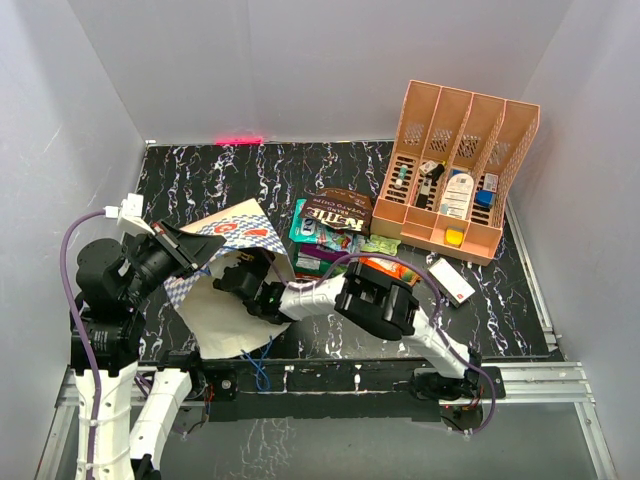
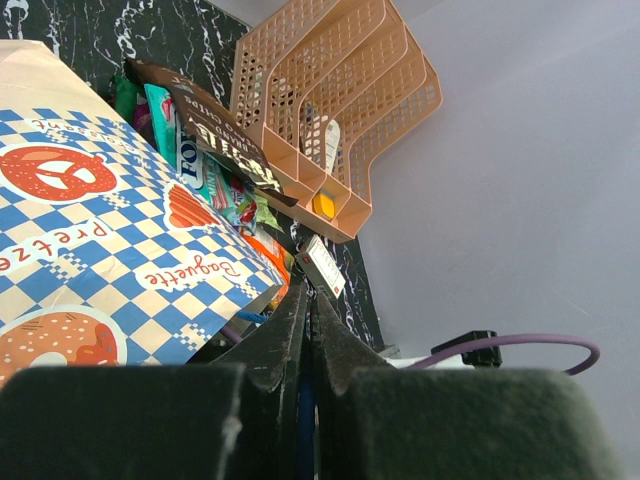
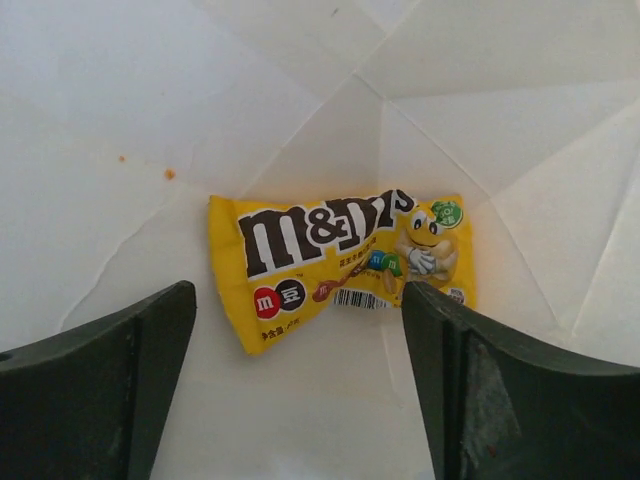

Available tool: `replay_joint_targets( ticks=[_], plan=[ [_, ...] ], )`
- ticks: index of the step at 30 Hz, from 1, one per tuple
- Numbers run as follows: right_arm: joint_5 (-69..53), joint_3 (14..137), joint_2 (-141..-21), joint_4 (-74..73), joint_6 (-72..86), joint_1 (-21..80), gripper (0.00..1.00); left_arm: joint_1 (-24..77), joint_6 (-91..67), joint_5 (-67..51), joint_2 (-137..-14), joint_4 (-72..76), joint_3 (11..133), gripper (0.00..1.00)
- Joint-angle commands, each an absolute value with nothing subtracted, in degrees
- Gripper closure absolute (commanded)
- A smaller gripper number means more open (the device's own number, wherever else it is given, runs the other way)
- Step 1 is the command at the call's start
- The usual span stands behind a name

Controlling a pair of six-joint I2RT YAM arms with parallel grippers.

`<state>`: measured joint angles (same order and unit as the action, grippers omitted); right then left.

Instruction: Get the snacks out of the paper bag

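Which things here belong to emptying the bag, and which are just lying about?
Part of the job: paper bag, held by the left gripper; yellow packet inside it, below the open right gripper; snack pile beside the bag.
Lying about: orange rack with small bottles; white-and-red box.

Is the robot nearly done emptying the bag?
Partly. Glossy packets and a red-brown chip bag already lie on the black marbled table. The left gripper pinches the blue-checked paper bag open; the right gripper, open, straddles a yellow candy packet inside. At least that one is left.
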<state>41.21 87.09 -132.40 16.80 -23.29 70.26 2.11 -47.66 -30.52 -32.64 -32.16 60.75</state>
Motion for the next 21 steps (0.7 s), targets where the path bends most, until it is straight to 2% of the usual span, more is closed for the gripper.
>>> replay_joint_targets(
  ticks=[1, 6, 11, 16, 21],
  plan=[
    [43.89, 92.08, -135.10, 21.13, -19.92, 69.61, 0.09, 2.29, -48.98, -31.79, -32.04, -30.48, 60.62, 1.00],
    [45.04, 95.95, -138.66, 20.50, -16.98, 68.64, 0.08, 2.29, -52.02, -33.22, -31.12, -28.52, 58.86, 1.00],
    [43.58, 99.83, -142.23, 17.87, -15.75, 67.65, 0.20, 2.29, -51.95, -33.51, -31.13, -29.45, 60.16, 1.00],
    [41.79, 100.94, -143.31, 15.58, -13.83, 67.06, 0.41, 2.29, -51.14, -33.00, -30.62, -31.06, 61.18, 1.00],
    [41.07, 100.84, -142.80, 14.84, -13.69, 67.02, 0.71, 2.29, -50.85, -32.26, -29.37, -32.40, 60.96, 1.00]
  ],
)
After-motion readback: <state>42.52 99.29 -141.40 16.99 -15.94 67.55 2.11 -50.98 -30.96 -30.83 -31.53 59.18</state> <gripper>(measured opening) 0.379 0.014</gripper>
